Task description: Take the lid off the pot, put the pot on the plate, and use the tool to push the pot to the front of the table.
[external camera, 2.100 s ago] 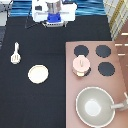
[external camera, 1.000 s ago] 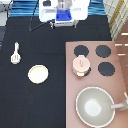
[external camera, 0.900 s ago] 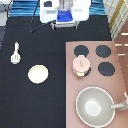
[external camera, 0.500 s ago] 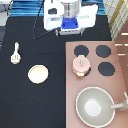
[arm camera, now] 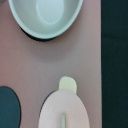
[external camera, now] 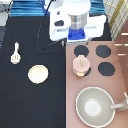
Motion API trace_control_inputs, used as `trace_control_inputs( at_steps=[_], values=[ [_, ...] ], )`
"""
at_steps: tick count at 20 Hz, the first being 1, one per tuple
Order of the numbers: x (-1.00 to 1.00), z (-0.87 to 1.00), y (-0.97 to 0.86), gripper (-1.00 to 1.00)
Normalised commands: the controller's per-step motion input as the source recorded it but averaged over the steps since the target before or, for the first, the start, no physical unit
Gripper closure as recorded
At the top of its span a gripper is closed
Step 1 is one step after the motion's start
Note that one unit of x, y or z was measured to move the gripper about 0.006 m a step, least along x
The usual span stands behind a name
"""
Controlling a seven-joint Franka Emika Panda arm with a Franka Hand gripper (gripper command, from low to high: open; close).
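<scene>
Gripper (external camera: 78, 36): fingers open; hovers above stove, nothing held.
Lid (external camera: 80, 63): just below fingers, on pot (external camera: 81, 68), stove burner. Likely light, rigid, slick; you take central knob.
Plate (external camera: 38, 74), tool (external camera: 16, 54): desk (external camera: 30, 105), well apart.

A large grey sink basin sits in the pinkish stove (external camera: 70, 102) beside black burners (external camera: 104, 51).

The robot's hand (external camera: 78, 35) hangs near the exterior view's top, just above the small pale-pink pot (external camera: 81, 65) with its lid (external camera: 81, 62) on, on the pinkish-brown stove (external camera: 95, 85). The round cream plate (external camera: 38, 74) and cream-white spatula (external camera: 16, 54) lie on the black desk (external camera: 30, 105).
</scene>
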Motion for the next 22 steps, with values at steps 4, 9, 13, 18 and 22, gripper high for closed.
trace_control_inputs(
  at_steps=[4,9,13,18,22],
  values=[
    [0.36,-0.29,0.53,-1.0],
    [0.23,-0.44,0.34,-1.0],
    [0.13,-0.42,0.16,-1.0],
    [0.06,-0.42,0.03,-1.0],
    [0.0,-0.41,0.0,-1.0]
  ],
)
